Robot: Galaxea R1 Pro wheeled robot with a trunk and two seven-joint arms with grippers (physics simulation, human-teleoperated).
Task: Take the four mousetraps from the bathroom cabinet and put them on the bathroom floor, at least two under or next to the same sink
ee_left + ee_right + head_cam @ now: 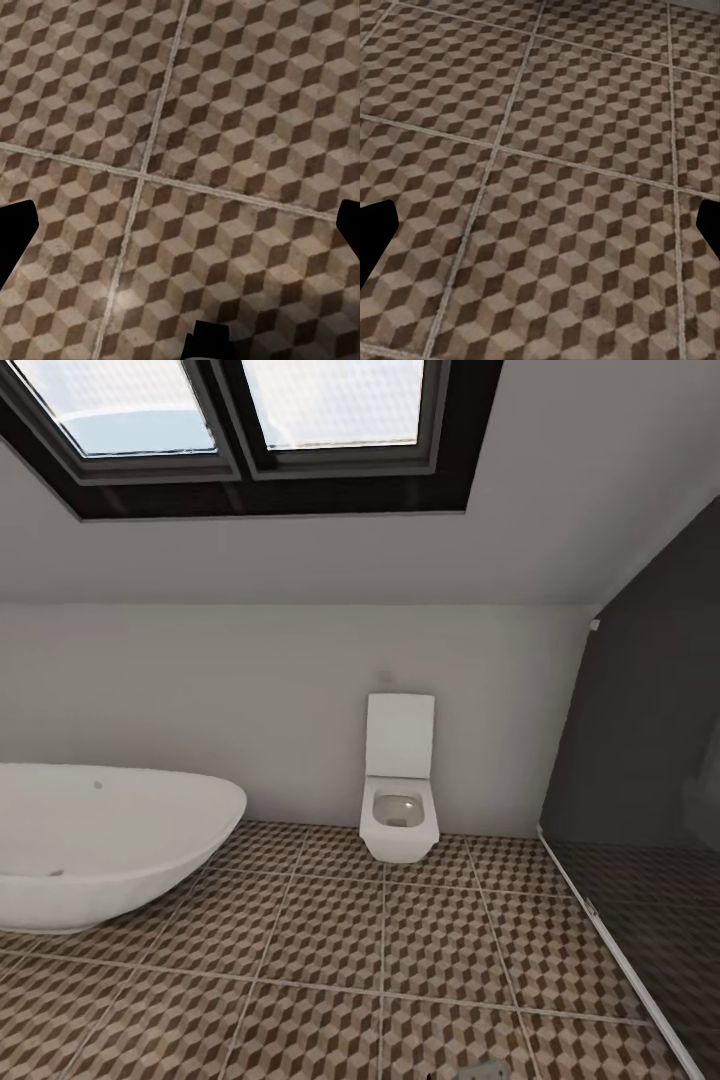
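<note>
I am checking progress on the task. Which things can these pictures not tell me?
- Bathtub: head view, left end cut off by the edge.
- Shower floor: head view, dimmed behind dark glass.
- Left gripper and right gripper: wrist views, only dark finger tips at the edges; nothing lies between them over the bathroom floor.

- The bathroom floor (330,940) is laid in large square tiles with a brown, beige and white cube pattern and pale grout lines.
- A white oval bathtub (100,840) stands on it at 9 o'clock.
- A white square toilet (400,825) sits at 12 o'clock by the far wall.
- A darker, glass-walled shower floor (650,920) borders it at 3 o'clock.
</note>
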